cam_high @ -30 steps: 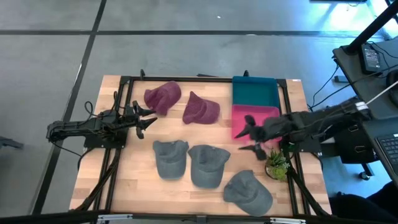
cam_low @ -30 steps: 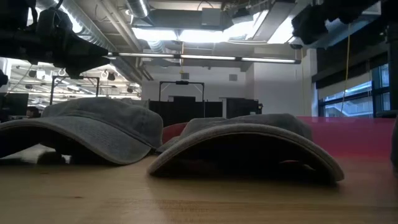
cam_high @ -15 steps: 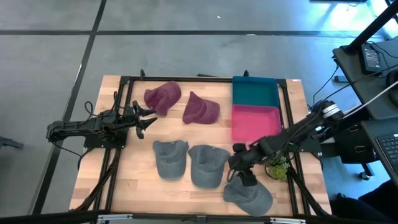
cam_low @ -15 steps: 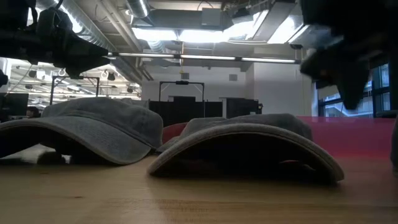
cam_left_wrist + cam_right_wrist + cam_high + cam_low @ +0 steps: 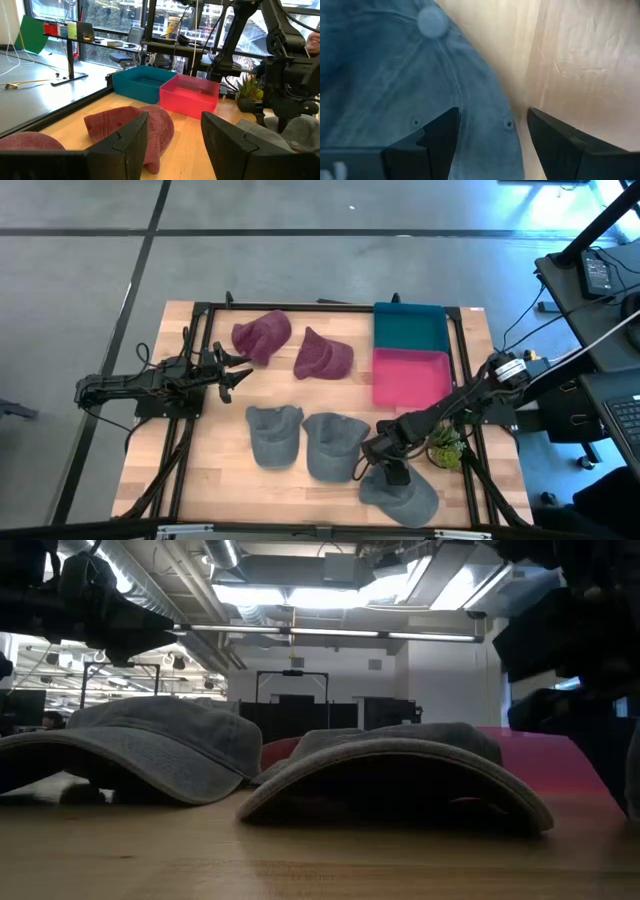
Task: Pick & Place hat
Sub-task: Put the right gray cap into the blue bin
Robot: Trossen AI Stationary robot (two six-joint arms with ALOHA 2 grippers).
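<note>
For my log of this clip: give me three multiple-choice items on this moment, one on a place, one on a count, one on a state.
1. Where is the right gripper?
A. Over the teal bin
B. Above the grey cap nearest the plant
C. Beside the maroon caps

2. How many grey caps lie on the table?
A. Two
B. Three
C. Five

3. How are the right gripper's fingers?
A. Open
B. Shut on a cap
C. Shut on nothing

Key: 1 B, the high view puts it at the edge of that grey cap, by the plant; 2 B, three grey and two maroon show; 3 A, the right wrist view shows both fingers apart over the cap.
</note>
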